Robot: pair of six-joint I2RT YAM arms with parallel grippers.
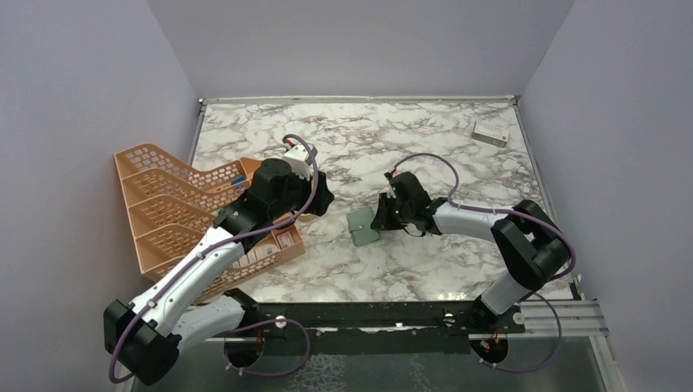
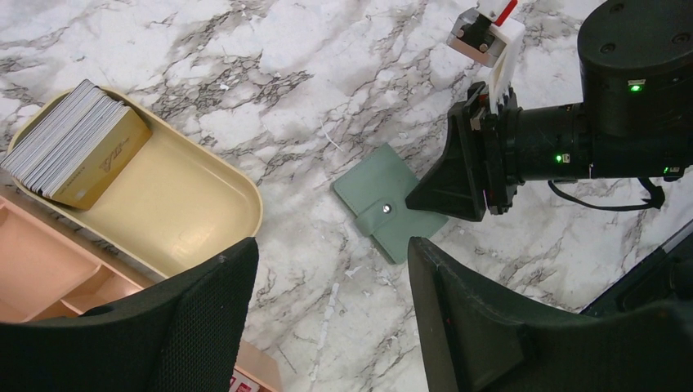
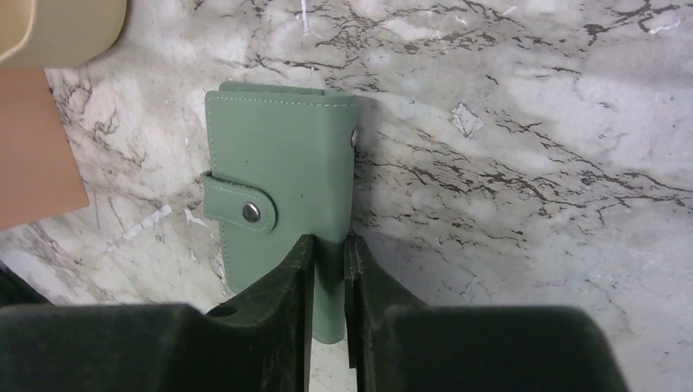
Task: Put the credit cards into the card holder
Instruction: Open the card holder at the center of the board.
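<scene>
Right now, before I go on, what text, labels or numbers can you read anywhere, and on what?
Nothing reads cleanly.
On the top face of the credit cards: dark print, too blurred to read.
On the white box: a red mark, too small to read.
At the bottom edge of the left wrist view: red characters, cut off and unreadable.
On the card holder: no text, only a snap.

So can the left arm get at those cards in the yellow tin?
Probably yes. The credit cards sit uncovered in the open tin, the left gripper is open close by, and the right gripper is off pinching the card holder.
</scene>
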